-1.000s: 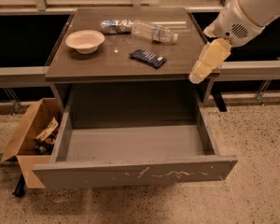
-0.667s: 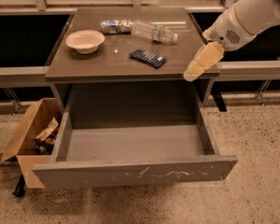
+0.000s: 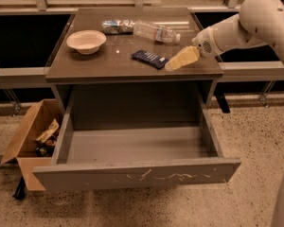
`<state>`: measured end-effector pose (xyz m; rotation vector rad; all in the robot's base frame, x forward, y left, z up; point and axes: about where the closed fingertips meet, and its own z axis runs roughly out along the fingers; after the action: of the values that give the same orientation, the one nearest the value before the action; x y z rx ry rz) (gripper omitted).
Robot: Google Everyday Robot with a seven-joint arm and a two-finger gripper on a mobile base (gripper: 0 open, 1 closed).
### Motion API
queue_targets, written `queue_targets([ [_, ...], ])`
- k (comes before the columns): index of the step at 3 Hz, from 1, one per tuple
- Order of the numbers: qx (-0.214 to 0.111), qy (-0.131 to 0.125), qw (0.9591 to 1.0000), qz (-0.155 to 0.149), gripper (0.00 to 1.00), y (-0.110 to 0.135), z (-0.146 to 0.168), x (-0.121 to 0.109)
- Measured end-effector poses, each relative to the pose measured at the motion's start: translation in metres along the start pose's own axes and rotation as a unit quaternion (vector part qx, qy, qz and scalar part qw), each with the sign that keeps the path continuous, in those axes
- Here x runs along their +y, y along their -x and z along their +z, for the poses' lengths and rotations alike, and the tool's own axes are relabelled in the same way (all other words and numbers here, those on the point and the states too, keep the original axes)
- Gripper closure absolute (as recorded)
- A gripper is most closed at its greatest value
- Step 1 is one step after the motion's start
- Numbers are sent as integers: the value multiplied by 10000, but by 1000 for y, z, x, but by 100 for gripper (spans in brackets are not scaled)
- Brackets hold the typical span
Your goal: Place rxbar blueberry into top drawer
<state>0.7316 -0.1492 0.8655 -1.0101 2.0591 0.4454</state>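
Four things are sitting on the brown cabinet top, while a cardboard box (image 3: pixel 23 143) is standing on the floor at the left. A pale bowl (image 3: pixel 86 40) is resting toward the left and a silvery packet (image 3: pixel 117 26) is lying at the far edge. Below, the top drawer (image 3: pixel 132 175) is hanging pulled out. The rxbar blueberry (image 3: pixel 150 58) is lying flat near the middle, a clear bottle (image 3: pixel 156 32) just beyond it. The gripper (image 3: pixel 173 65) is hovering just right of the bar, angled toward it; it is spread wide open. The bar is likely light, thin and slick, so pinching across its narrow width is looking safest.
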Motion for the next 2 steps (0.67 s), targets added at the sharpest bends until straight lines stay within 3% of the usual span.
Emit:
queue_targets([
  [1,-304,-144,9994,-57,0,21,30,-14],
  [2,-474,-168,9987,-119,0,39,58,-13],
])
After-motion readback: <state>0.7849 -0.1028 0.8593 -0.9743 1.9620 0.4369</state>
